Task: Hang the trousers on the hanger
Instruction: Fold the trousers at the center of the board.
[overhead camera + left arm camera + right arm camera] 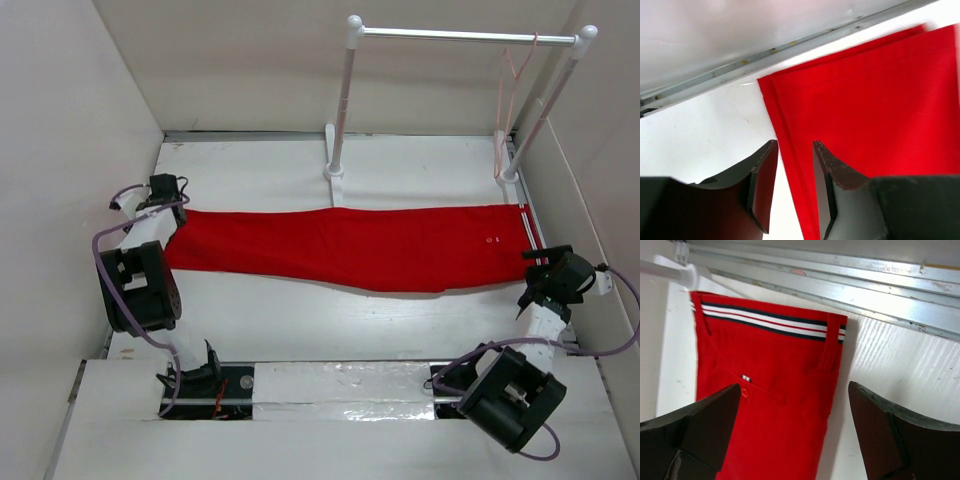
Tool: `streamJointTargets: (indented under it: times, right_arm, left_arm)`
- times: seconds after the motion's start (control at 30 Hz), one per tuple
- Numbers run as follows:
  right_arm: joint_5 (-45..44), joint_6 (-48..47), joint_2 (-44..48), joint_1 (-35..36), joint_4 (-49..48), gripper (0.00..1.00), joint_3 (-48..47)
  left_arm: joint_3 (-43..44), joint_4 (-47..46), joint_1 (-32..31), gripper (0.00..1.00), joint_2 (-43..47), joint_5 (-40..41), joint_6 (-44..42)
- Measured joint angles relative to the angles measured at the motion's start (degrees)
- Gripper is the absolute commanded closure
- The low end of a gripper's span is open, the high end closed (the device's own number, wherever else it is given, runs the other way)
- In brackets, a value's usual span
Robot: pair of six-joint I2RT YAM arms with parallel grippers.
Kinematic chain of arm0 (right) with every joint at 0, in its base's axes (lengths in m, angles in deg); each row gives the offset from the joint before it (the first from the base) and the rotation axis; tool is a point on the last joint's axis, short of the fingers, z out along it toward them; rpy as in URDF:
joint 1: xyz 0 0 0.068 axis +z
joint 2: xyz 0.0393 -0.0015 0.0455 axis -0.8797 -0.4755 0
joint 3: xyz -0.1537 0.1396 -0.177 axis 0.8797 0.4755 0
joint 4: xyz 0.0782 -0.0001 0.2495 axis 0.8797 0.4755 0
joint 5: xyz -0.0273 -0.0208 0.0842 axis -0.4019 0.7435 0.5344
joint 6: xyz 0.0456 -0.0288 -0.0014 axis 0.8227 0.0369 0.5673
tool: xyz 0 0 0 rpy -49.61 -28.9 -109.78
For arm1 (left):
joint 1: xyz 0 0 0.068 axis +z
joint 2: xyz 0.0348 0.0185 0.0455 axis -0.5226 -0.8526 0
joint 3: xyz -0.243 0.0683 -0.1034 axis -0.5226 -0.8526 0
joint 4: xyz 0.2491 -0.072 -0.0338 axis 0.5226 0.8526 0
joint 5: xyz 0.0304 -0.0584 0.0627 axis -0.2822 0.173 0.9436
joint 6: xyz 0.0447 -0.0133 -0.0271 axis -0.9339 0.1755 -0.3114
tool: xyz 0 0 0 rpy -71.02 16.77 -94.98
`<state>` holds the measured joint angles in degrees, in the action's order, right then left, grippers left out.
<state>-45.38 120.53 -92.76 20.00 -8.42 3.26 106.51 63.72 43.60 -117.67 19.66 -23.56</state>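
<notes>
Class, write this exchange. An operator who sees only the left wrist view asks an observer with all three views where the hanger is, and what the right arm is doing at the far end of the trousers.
Operator: I see only the leg ends of the trousers. Where is the hanger?
Observer: It hangs on the rack's bar, at the far right, beyond the trousers' right end.
Operator: Is the right gripper holding that end?
Observer: No. Its jaws are wide open above the striped waistband, gripping nothing.
</notes>
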Motion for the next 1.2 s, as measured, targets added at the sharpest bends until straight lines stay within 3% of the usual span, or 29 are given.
streamJointTargets:
  times: [0.17,0.23,0.33,0.47,0.6,0.7,0.73,0.77,0.8,0.83,1.03,1.2]
  right_arm:
    - [-0.52,-0.94,-4.87,-0.09,0.17,0.04,0.15]
    - [-0.57,-0.87,-6.56,-0.33,-0.52,0.06,0.92]
    - [-0.15,-0.61,-9.49,-1.4,-1.11,0.07,1.29]
    - [1.25,-0.15,-14.03,-2.16,-2.69,0.13,0.61]
    - [3.85,1.46,-18.53,-2.43,-5.57,0.18,-1.18]
    - [5.62,2.97,-21.7,-2.6,-7.5,0.41,-2.21]
    - [6.08,3.45,-22.69,-2.6,-8.0,0.6,-2.36]
    - [6.64,4.33,-23.41,-2.6,-8.57,0.87,-2.38]
    - [6.93,4.07,-23.96,-2.62,-8.83,0.87,-2.38]
    - [7.1,4.63,-24.11,-2.64,-9.14,1.0,-2.38]
    - [7.41,2.14,-15.56,-0.83,-7.98,1.0,-1.88]
    - [6.45,-4.55,2.69,10.75,-6.29,1.0,-1.97]
  left_arm:
    - [-0.09,-3.17,-2.05,0.71,8.26,-5.27,-0.96]
    - [-0.11,-6.36,-5.51,0.8,12.9,-7.19,-1.49]
    - [0.17,-10.54,-14.12,0.99,17.07,-9.31,-1.53]
    - [0.92,-14.14,-27.54,1.0,16.59,-11.63,-1.14]
    - [-0.37,-17.51,-37.09,1.0,14.49,-12.9,0.26]
    - [-2.86,-19.85,-42.1,1.0,13.38,-12.98,1.2]
    - [-3.72,-20.65,-43.65,1.0,12.92,-12.68,1.42]
    - [-4.5,-21.53,-45.27,1.0,12.26,-12.26,1.64]
    - [-5.14,-22.12,-46.56,1.0,11.72,-12.07,1.81]
    - [-5.77,-22.86,-48.52,1.0,10.8,-11.41,1.99]
    - [-9.84,-27.78,-59.36,1.0,5.05,-9.6,2.54]
    - [-13.66,-30.8,-63.49,1.0,2.38,-8.07,2.89]
